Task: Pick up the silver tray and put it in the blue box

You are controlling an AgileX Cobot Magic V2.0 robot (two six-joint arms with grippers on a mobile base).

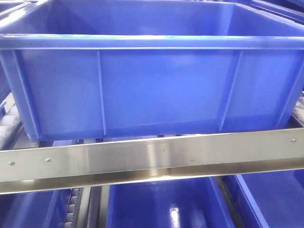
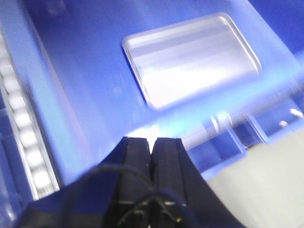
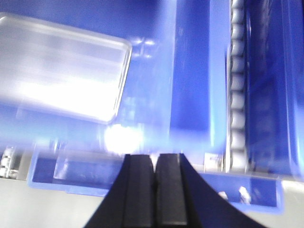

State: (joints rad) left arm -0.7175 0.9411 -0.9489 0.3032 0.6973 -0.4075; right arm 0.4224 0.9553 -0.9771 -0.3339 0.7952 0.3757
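The tray (image 2: pixel 192 59) lies flat on the blue floor of a box (image 2: pixel 85 71), seen from both wrist cameras. In the left wrist view it sits above and to the right of the left gripper (image 2: pixel 152 148), well apart from it; its long edges run slightly tilted, and faint lengthwise bands show across its shiny floor. The left fingers (image 2: pixel 137 156) are pressed together with only a thin seam between them — they hold nothing. A line of white rollers (image 2: pixel 21 128) runs along the left edge of that view, outside the box wall.

In the front view a blue box (image 1: pixel 152 90) with ribbed side wall fills the upper part, standing behind a steel rail (image 1: pixel 152 159); more blue bins (image 1: pixel 161 206) show below the rail. Neither gripper nor tray appears there.

In the right wrist view the tray (image 3: pixel 61 73) is up and to the left of the right gripper (image 3: pixel 154 160) — apart from it, blurred and glaring white. The right fingers (image 3: pixel 171 190) stand close together, a narrow dark gap between them, empty. Rollers (image 3: pixel 236 85) run down the right side.
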